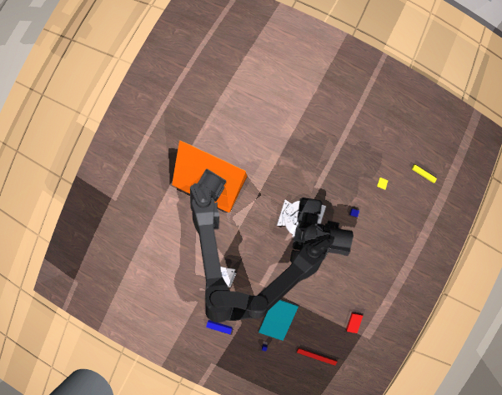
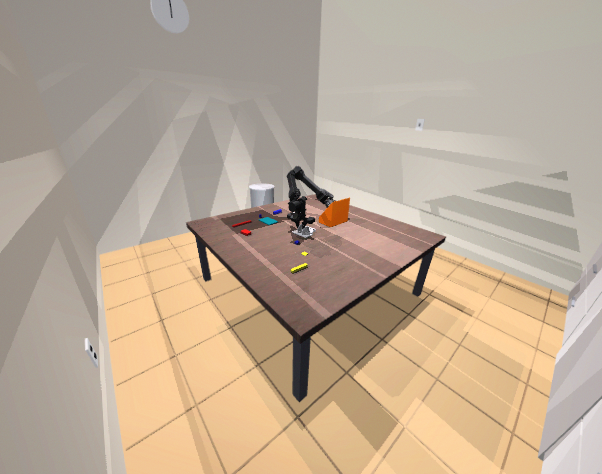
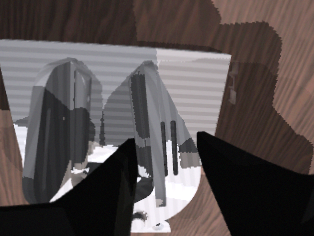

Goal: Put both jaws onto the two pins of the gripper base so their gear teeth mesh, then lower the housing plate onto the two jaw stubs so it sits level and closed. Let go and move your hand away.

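The light gripper base (image 1: pixel 283 217) (image 2: pixel 304 233) (image 3: pixel 212 75) lies on the table under my hand. In the wrist view, one grey jaw (image 3: pixel 47 135) is over the base at the left. My gripper (image 3: pixel 166 142) is shut on the other jaw (image 3: pixel 158 135), the slotted one at the right, which is also over the base. The jaws' lower ends, the pins and the gear teeth are partly covered by my fingers or unclear, so seating and meshing cannot be told. A white piece (image 1: pixel 228 276), probably the housing plate, lies apart from the base, partly hidden under the arm.
An orange wedge (image 1: pixel 206 163) (image 2: pixel 336 213) stands beside the arm. A small blue cube (image 1: pixel 354 212) is close to the base, with yellow pieces farther out. A teal plate (image 1: pixel 278 321), red pieces and a blue bar (image 1: pixel 219 327) lie near the arm's elbow side.
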You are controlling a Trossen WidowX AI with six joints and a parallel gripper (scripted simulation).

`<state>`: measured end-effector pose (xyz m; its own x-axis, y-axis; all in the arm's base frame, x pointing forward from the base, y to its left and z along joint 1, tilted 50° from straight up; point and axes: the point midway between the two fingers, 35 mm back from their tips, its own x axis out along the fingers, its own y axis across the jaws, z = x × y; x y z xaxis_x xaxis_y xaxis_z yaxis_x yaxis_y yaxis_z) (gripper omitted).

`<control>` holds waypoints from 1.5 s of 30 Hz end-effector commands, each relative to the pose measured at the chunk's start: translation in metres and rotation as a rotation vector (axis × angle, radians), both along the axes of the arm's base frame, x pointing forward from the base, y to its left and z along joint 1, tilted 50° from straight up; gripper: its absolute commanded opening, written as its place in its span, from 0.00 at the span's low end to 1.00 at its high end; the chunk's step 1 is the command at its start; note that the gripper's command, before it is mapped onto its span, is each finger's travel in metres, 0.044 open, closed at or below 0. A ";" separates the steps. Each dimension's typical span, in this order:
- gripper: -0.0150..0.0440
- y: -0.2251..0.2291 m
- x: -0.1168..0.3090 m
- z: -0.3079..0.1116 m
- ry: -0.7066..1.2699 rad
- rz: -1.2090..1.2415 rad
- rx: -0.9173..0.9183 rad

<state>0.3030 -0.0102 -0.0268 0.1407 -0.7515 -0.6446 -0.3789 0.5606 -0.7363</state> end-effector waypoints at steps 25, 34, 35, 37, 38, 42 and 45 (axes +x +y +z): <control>0.48 -0.001 0.001 -0.002 -0.002 0.001 0.003; 0.63 -0.001 0.000 -0.001 0.002 0.003 0.000; 0.63 -0.001 0.000 -0.001 0.002 0.003 0.000; 0.63 -0.001 0.000 -0.001 0.002 0.003 0.000; 0.63 -0.001 0.000 -0.001 0.002 0.003 0.000; 0.63 -0.001 0.000 -0.001 0.002 0.003 0.000; 0.63 -0.001 0.000 -0.001 0.002 0.003 0.000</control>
<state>0.3029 -0.0111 -0.0278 0.1406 -0.7511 -0.6450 -0.3812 0.5602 -0.7354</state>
